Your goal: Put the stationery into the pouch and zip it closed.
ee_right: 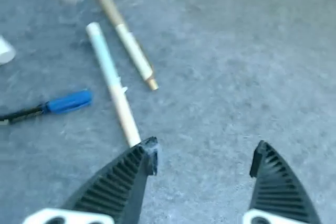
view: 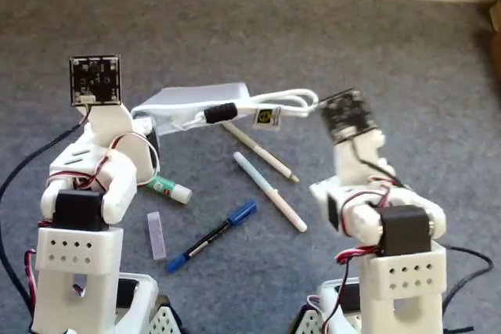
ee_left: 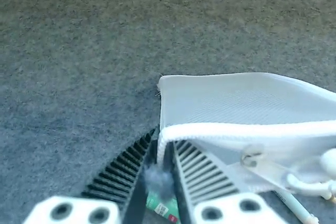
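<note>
Where the left end effector (ee_left: 166, 148) clamps the rim of the pouch (ee_left: 236, 103) on the table (view: 407, 52), we barely discern a blurred glue stick (ee_left: 161, 206) behind; the right end effector (ee_right: 203, 156) hangs apart, the blue marker (ee_right: 52, 106) cut off nearby.

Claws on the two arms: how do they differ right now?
The left gripper is shut, its jaws pinching the rim of the white pouch; the right gripper is open wide and holds nothing. The left gripper sits at the pouch's corner; the right gripper hangs over bare carpet, beside the end of a pale pen. Both are black and ribbed inside, on white bodies.
</note>
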`<state>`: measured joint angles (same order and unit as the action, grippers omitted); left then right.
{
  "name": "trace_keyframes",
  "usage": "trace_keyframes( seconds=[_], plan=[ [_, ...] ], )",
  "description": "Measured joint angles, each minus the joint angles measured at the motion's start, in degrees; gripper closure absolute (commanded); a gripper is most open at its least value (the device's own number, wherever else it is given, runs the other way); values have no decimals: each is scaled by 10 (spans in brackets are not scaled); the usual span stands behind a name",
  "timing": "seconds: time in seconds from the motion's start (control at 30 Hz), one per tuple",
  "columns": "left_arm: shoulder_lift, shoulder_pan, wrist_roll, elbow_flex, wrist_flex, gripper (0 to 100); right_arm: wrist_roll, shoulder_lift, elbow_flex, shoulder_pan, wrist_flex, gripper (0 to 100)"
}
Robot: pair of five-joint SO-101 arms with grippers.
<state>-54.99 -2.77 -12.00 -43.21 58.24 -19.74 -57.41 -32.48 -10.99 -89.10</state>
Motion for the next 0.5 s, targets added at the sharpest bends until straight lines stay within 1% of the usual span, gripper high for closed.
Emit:
trace_keyframes(
  seconds=[0.2, 0.3, 0.4, 0.5],
  plan=[
    [2, 1, -4, 0, 0, 993, -2, -8, 23, -81, -3, 728],
    [2, 1, -4, 0, 0, 993, -2, -51, 52, -114, -3, 728],
    [2, 1, -4, 0, 0, 993, -5, -108, 65, -169, 8, 728],
    [2, 1, -4, 0, 0, 993, -28, -123, 72, -217, 32, 728]
  ],
)
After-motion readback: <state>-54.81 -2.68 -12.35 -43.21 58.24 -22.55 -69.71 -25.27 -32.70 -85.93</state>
